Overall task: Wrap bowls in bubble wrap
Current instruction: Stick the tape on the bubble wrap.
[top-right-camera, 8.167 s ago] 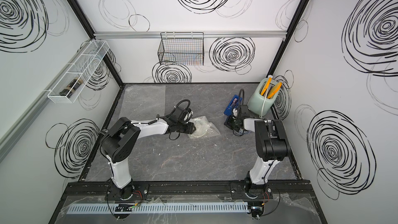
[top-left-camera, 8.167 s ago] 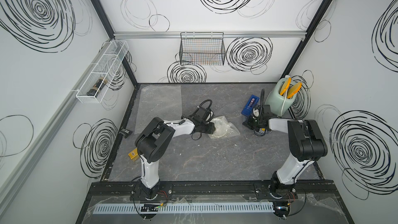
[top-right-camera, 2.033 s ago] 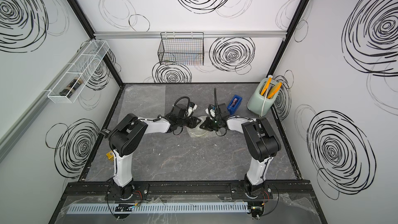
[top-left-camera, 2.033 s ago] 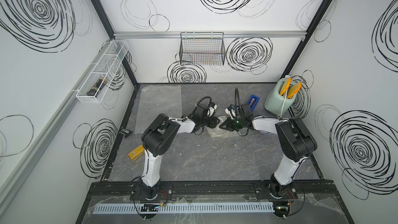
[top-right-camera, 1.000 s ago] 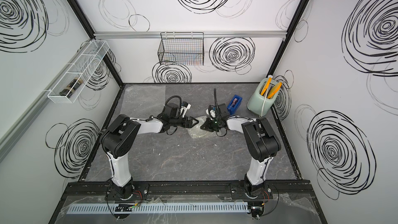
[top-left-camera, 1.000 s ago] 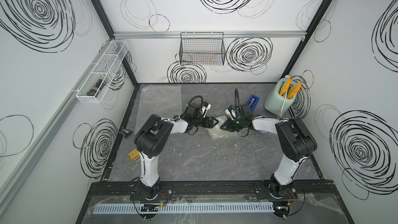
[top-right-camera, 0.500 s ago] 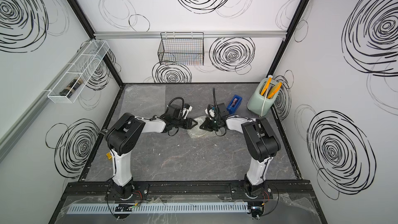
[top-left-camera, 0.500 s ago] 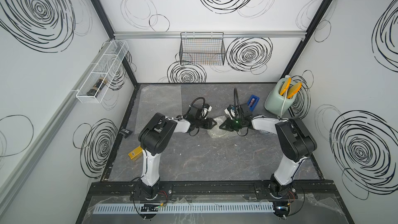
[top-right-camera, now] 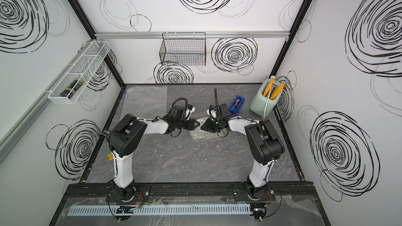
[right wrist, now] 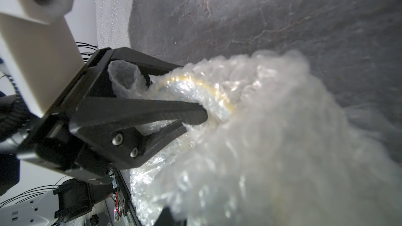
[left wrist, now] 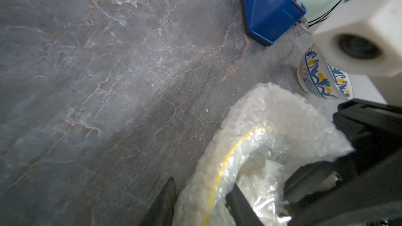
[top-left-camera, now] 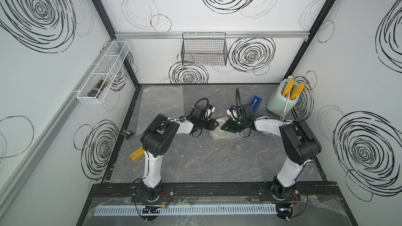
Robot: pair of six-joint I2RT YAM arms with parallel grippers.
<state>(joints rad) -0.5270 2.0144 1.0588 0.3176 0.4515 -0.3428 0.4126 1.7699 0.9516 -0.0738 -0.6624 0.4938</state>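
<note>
Cradling the cream bowl [left wrist: 218, 171], bubble wrap [left wrist: 272, 109] bunches around it.

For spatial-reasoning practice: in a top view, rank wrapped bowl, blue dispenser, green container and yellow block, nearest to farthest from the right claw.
1. wrapped bowl, at the right claw.
2. blue dispenser, just behind.
3. green container, right wall.
4. yellow block, far left.

White bowl [left wrist: 322, 77]: blue-and-yellow floral swirls. Wrapped bowl [left wrist: 228, 159] shows yellow ring through whitish bubble wrap [left wrist: 272, 109]; tabletop [left wrist: 108, 83] grey marble.
</note>
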